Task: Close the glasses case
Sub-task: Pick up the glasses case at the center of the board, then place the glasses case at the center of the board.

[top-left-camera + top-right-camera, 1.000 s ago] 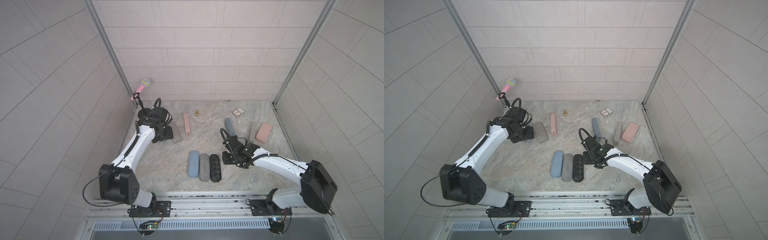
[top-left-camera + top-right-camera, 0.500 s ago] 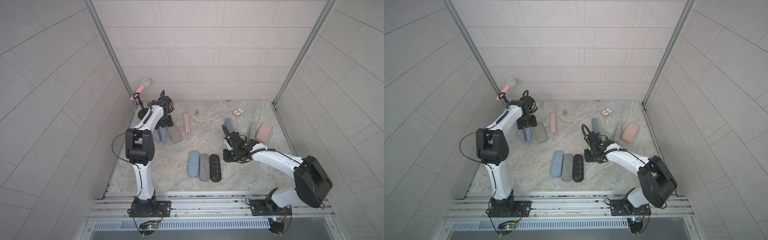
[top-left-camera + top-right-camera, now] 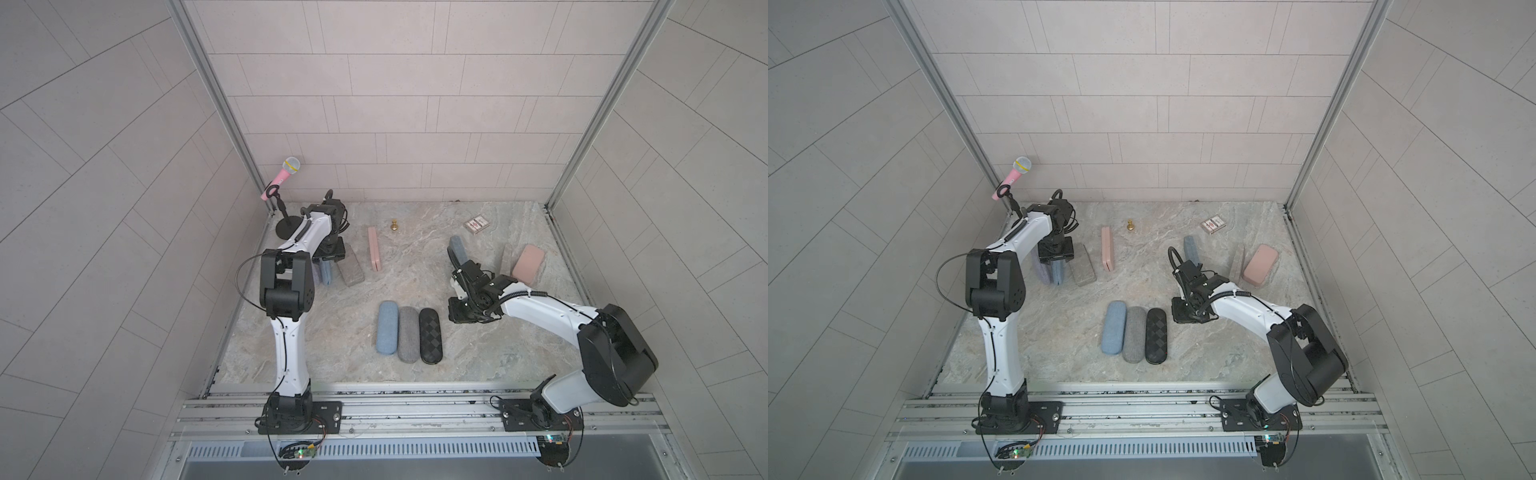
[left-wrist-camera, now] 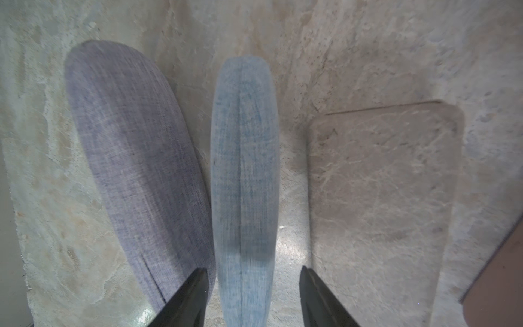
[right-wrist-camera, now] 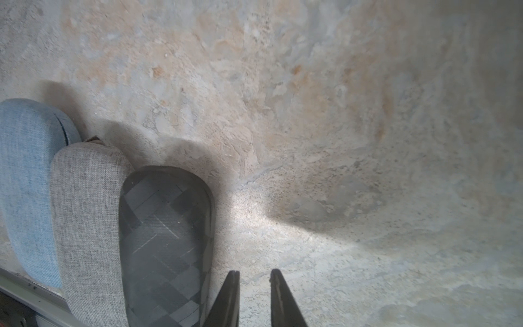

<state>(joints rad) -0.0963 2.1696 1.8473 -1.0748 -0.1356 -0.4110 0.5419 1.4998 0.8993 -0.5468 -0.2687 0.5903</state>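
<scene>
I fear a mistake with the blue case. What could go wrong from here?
1. The blue case appears to stand on its narrow edge between the open jaws of the left gripper; an uneven squeeze may tip it.
2. One finger sits right by the purple-grey case, so closing could drag that case too.
3. The beige case lies close on the other side; a tipped blue case might land on it.
</scene>
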